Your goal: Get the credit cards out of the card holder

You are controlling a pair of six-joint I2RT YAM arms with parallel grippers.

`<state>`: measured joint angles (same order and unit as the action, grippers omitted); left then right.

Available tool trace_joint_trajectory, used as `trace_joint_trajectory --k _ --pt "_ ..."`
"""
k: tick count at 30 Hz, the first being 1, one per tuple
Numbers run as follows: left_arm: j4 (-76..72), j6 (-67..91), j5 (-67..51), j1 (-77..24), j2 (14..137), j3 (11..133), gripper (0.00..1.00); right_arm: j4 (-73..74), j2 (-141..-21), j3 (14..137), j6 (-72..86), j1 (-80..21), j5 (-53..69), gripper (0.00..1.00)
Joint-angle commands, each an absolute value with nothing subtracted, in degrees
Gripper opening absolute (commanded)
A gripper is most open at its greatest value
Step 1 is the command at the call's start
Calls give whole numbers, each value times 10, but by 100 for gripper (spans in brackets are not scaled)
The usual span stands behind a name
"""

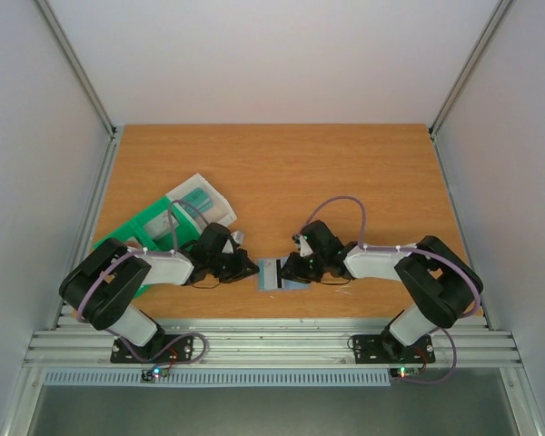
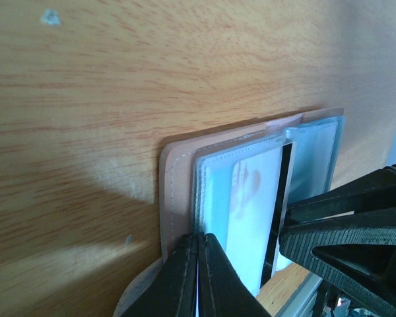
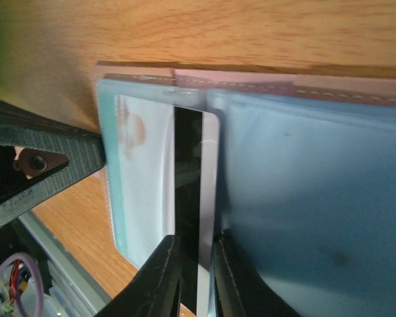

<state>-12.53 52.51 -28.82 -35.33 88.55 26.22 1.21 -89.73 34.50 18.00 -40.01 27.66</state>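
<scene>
So the card holder point(image 1: 274, 274) is lying open on the counter point(image 1: 282, 173), right at the near edge, and both arms are reaching in toward it from either side. From above it's a small pale rectangle sitting between the two wrists.

The left gripper point(image 2: 198, 241) has its fingers pressed together with basically no gap. They're clamped on the near edge of the holder, where the pinkish-grey stitched cover meets the clear pocket.

The right gripper point(image 3: 195, 241) comes in from the opposite side. Its fingers are narrow and sit on either side of a credit card point(image 3: 208, 165), the white one with a black stripe down it. It looks like a pinch on the card's near end. That card sits at the fold between the two clear pockets, and I can't tell how far out of its pocket it is.

The card point(image 3: 142, 185) has an orange-ish mark too, and it's still partly tucked in the pocket on the left gripper's side. The two grippers are really close, almost touching across the holder.

Over on the left of the counter, behind the left arm, there's a green tray point(image 1: 150, 232). A clear box point(image 1: 200, 195) rests at its far end, well apart from the holder.
</scene>
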Motion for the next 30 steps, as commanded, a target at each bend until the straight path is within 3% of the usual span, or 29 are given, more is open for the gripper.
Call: trace_joint_trajectory --k 1,6,12,27,30 --pt "-62 520 -240 -355 910 242 4 -39 -924 319 202 -391 281 18" --pt "-64 521 -239 -355 910 242 4 -51 -936 313 205 -390 284 17" --pt "-64 523 -239 -355 908 241 4 -60 -932 305 211 -379 288 2" --pt "-60 525 -233 -355 901 240 4 -41 -869 274 212 -352 303 1" --pt "-52 525 -229 -355 889 242 9 -39 -860 273 214 -351 311 1"
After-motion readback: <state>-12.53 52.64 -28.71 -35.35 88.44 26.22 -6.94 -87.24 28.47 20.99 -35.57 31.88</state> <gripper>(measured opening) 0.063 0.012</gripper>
